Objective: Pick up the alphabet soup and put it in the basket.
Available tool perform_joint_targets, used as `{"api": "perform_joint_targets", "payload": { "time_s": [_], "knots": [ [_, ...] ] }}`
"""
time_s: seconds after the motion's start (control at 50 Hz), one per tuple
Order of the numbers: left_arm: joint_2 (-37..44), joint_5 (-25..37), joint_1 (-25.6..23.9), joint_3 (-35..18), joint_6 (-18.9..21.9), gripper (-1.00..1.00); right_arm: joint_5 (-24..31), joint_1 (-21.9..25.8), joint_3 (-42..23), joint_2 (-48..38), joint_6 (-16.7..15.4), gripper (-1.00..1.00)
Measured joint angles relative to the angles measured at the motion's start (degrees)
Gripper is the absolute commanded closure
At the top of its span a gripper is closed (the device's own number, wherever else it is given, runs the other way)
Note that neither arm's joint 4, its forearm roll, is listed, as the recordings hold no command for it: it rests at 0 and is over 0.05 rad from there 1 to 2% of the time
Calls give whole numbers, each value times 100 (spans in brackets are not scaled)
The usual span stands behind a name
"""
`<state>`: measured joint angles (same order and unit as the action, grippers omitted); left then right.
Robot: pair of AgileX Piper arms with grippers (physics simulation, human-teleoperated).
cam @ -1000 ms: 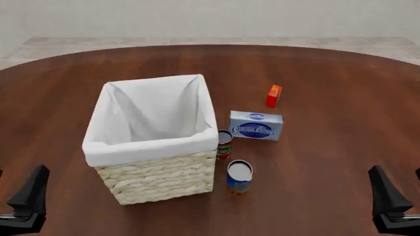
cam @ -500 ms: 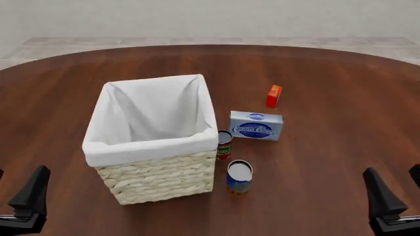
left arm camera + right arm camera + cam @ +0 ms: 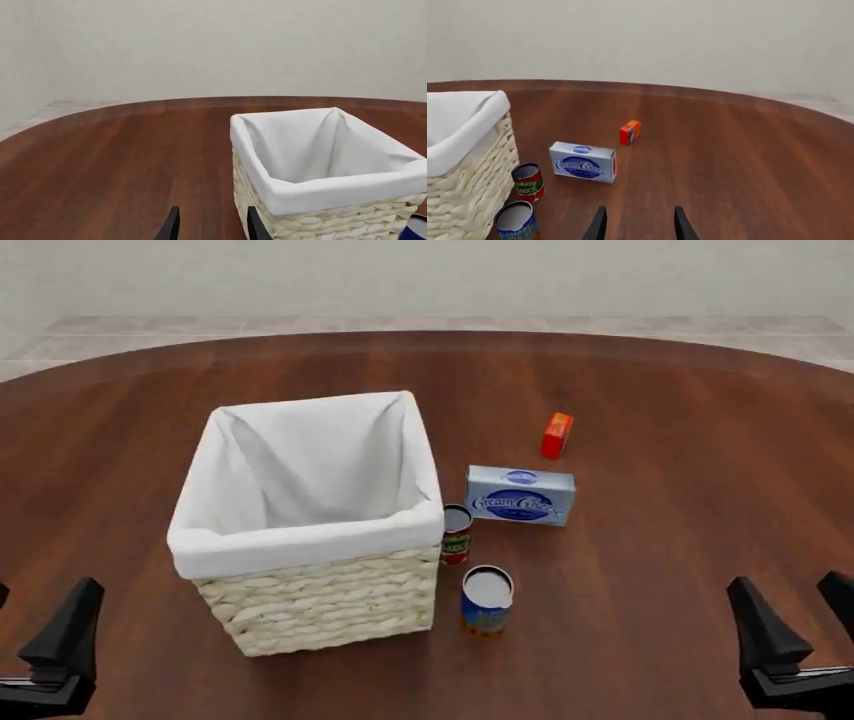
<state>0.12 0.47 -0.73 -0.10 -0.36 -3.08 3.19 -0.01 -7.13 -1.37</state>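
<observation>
The right gripper (image 3: 801,635) sits low at the near right side of the table (image 3: 667,390). Its two dark fingers (image 3: 599,225) stand apart with nothing between them. Ahead of it and off to its left stands the alphabet soup (image 3: 486,601), a small can with a blue and yellow label and a pale round top. The can stands upright on the table, well apart from the gripper. It is just beside the near right corner of the basket (image 3: 320,605), and I cannot tell if the two touch. A bit farther from the gripper is a smaller red and green can (image 3: 457,534), right up against the basket's side. Past that lies a blue and white box (image 3: 519,495), and farther still a small orange box (image 3: 557,435).

The left gripper (image 3: 34,645) sits low at the near left side. Its fingers (image 3: 171,226) are apart too and hold nothing. The basket is ahead of it and to its right, big and woven, with white cloth folded over its rim.
</observation>
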Motion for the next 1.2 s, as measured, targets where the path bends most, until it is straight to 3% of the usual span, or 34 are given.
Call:
{"api": "perform_joint_targets", "payload": {
  "time_s": [0.3, 0.54, 0.9, 1.2],
  "knots": [
    [11, 0, 9, 5, -16, -100, -59, 97, 1, -102, -153, -100],
    [21, 2, 16, 7, -29, -100, -275, 152, 1, -357, -43, -100],
    [4, 39, 64, 8, -60, -100, -358, 504, 1, -491, -208, -100],
    [3, 63, 75, 9, -89, -100, 532, 797, 1, 356, -356, -100]
  ]
}}
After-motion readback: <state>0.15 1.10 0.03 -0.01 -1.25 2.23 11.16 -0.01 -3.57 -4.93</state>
